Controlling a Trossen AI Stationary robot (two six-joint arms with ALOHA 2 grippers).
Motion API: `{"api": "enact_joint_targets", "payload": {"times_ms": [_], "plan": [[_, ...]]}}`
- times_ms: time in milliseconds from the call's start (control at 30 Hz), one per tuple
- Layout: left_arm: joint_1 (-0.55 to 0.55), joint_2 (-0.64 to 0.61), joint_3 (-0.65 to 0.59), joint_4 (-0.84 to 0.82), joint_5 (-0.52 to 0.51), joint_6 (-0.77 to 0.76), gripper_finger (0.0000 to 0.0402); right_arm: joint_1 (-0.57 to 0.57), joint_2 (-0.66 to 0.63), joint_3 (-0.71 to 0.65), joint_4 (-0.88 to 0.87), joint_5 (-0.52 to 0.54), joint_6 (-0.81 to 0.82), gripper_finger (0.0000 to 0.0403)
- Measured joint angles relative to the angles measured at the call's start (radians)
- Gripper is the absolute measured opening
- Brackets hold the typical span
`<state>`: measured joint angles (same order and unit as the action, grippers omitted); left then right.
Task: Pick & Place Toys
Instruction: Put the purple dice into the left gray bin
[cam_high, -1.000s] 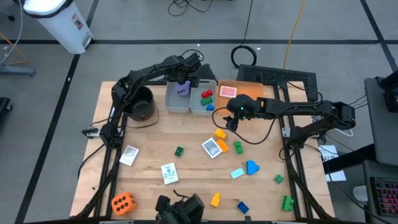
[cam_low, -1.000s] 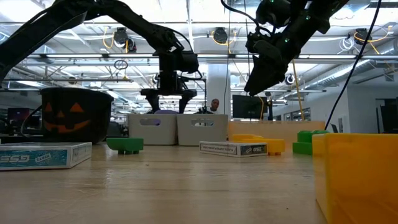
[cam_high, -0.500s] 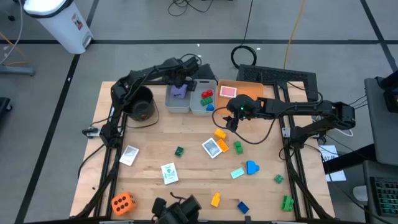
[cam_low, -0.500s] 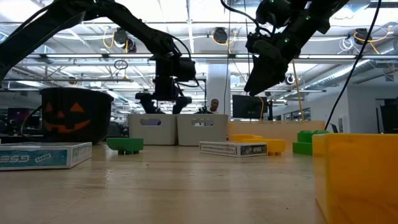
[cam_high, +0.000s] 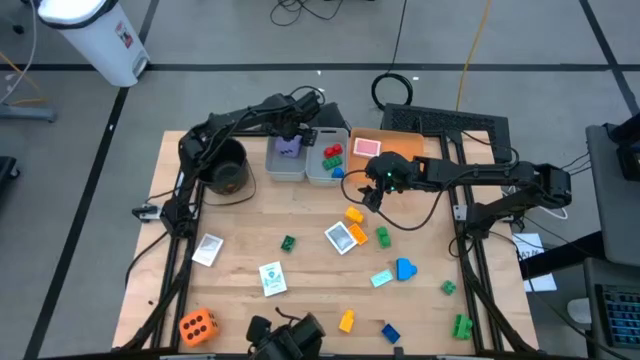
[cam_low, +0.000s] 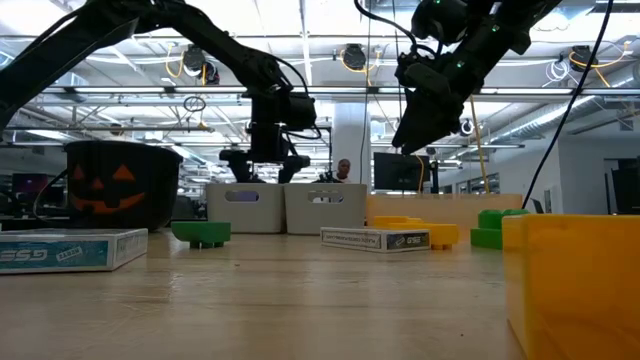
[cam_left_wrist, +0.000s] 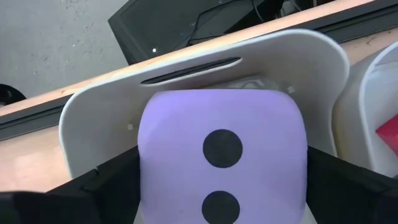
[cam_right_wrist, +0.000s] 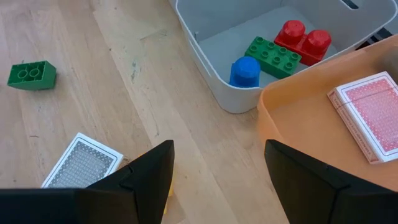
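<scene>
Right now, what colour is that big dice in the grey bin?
Purple with black dots; the dice shows best in the left wrist view.

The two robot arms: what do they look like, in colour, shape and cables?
Both arms are dark, slim and jointed. The right gripper has two flat black fingers, a green light near its wrist and a black cable hanging beside it. The left gripper is equally dark.

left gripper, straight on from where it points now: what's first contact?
Most likely the purple die, lying in the left grey bin directly between the left gripper's open fingers; the bin floor would come after it. Exact gap is unclear.
</scene>
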<state>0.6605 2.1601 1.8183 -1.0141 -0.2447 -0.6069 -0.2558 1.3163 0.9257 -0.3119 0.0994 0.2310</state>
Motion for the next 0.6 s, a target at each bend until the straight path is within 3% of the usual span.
{"api": "enact_joint_targets", "payload": {"times_ms": [267, 600], "plan": [[0.0, -0.022, 0.0, 0.002, 0.008, 0.003, 0.0394, 0.0, 0.0, 0.0, 0.0, 0.0, -0.005, 0.0242], [-0.001, -0.088, 0.0, 0.02, -0.043, 0.043, 0.0388, 0.0, 0.0, 0.0, 0.022, 0.0, -0.007, 0.0242]]}}
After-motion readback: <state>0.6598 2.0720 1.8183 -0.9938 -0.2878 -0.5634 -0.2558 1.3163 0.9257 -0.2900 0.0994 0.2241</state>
